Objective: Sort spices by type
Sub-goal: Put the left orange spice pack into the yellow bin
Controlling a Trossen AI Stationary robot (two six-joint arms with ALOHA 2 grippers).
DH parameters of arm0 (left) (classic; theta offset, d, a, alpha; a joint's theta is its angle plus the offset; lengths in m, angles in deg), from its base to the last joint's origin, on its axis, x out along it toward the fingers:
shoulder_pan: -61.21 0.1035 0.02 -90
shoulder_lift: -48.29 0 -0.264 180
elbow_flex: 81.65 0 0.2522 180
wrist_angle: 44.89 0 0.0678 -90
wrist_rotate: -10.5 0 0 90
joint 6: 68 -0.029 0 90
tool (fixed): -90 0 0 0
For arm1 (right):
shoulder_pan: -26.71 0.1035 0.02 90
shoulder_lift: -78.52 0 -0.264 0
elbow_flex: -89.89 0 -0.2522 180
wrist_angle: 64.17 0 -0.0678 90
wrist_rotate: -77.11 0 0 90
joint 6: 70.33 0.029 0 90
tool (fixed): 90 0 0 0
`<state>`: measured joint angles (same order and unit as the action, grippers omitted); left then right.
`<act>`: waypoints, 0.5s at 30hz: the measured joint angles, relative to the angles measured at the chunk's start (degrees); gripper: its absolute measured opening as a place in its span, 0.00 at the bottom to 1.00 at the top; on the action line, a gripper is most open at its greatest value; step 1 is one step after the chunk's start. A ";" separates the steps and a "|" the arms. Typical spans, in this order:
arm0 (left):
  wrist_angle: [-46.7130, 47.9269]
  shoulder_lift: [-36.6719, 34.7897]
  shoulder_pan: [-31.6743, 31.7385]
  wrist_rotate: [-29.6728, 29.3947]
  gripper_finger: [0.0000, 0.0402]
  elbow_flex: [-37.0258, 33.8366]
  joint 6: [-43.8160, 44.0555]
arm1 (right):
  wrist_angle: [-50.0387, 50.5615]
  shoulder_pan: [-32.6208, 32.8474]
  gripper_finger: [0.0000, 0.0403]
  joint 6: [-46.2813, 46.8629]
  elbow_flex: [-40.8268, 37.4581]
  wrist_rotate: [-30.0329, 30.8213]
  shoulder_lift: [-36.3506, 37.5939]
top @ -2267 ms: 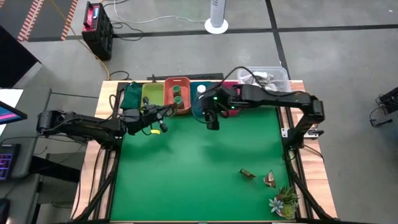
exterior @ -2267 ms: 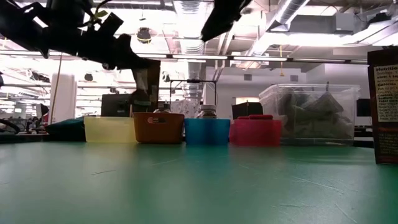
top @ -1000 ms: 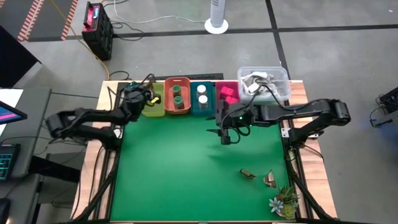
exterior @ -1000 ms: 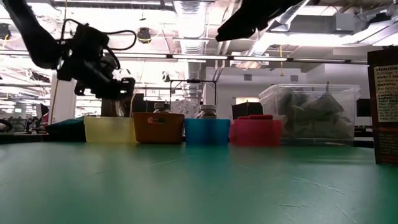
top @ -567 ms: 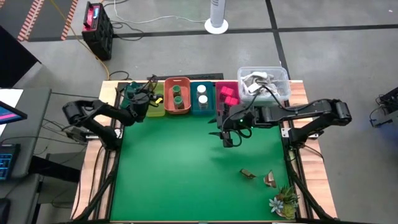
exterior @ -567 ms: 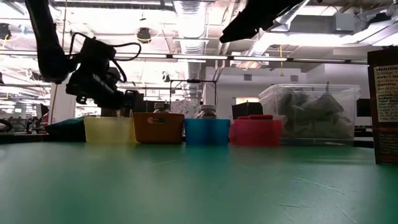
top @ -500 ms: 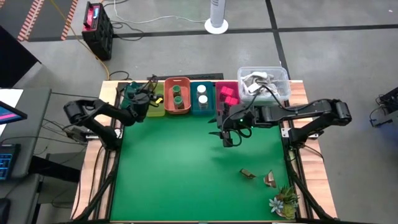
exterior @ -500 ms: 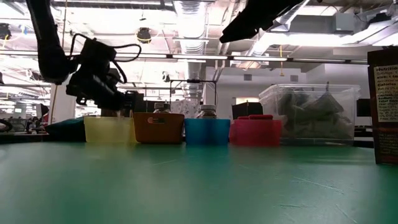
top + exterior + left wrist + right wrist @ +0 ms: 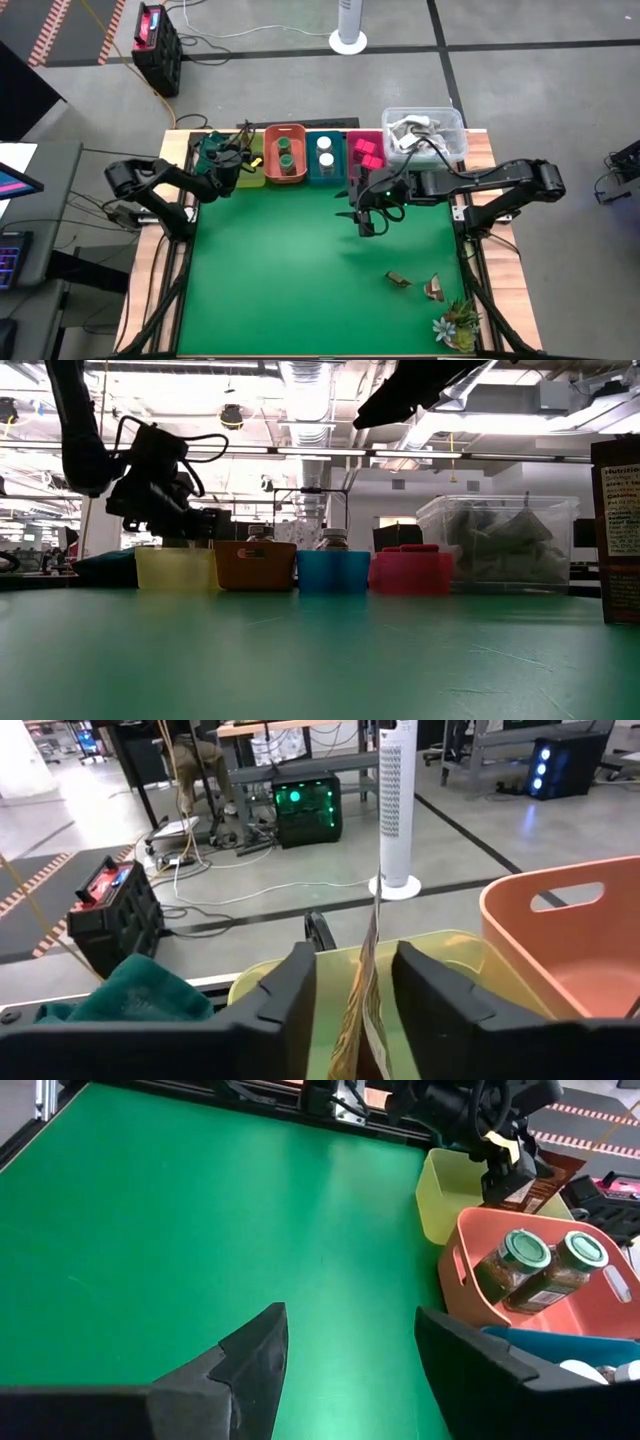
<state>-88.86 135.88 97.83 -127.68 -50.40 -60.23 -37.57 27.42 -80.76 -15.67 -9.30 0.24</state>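
Left end effector [image 9: 357, 990] has opened around a sachet [image 9: 362, 1005] standing edge-on in the yellow bin [image 9: 440, 948], label hidden; right end effector [image 9: 345, 1350] is spread.

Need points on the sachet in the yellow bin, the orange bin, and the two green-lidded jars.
sachet [image 9: 362, 990], left wrist view, its thin edge.
orange bin [image 9: 470, 1295], right wrist view, outer wall.
green-lidded jars [image 9: 526, 1249], right wrist view, one lid.

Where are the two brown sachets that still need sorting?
In the high view, both brown sachets lie on the mat's near right, beside the small green plant.
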 joint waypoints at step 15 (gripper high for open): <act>10.61 -21.04 -9.34 6.79 0.45 0.00 -17.13 | 12.41 4.35 0.62 2.46 0.02 -0.86 1.44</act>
<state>-78.25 114.85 88.49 -120.90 -50.40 -77.36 -25.16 31.77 -78.30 -15.65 -10.16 1.68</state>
